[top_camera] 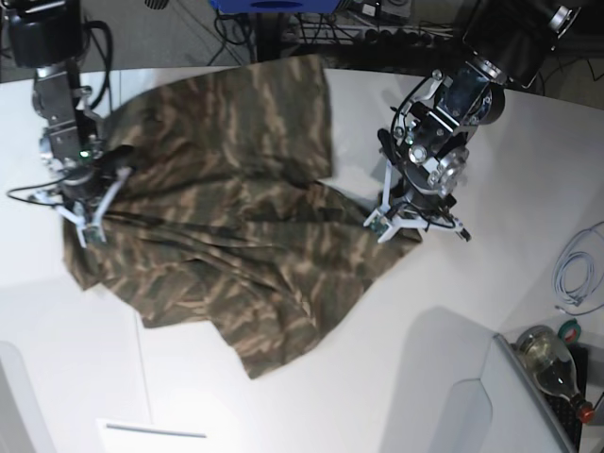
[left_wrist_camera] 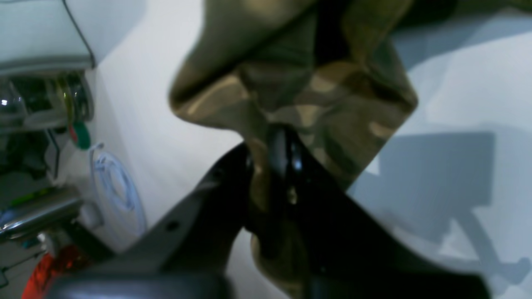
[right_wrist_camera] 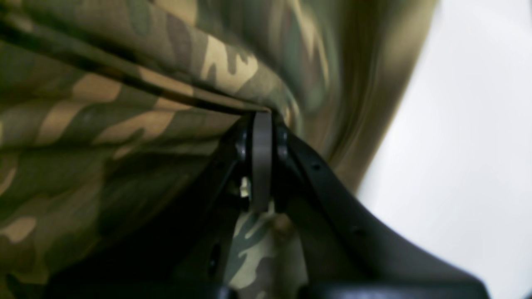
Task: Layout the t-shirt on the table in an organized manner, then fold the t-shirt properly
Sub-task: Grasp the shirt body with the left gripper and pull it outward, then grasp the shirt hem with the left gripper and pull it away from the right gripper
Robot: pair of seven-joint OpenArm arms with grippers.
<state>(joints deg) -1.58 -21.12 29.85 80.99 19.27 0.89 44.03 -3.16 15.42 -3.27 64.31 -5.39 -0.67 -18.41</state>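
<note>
The camouflage t-shirt lies crumpled and partly spread across the white table. My left gripper is at the shirt's right edge. In the left wrist view its fingers stand close together with a fold of cloth pinched between them, lifted off the table. My right gripper is at the shirt's left edge. In the right wrist view it is shut on a taut edge of the fabric, which fills most of that view.
A white cable and a bottle lie at the table's right side. A blue object stands beyond the far edge. A white sheet lies at the front left. The cable coil also shows in the left wrist view.
</note>
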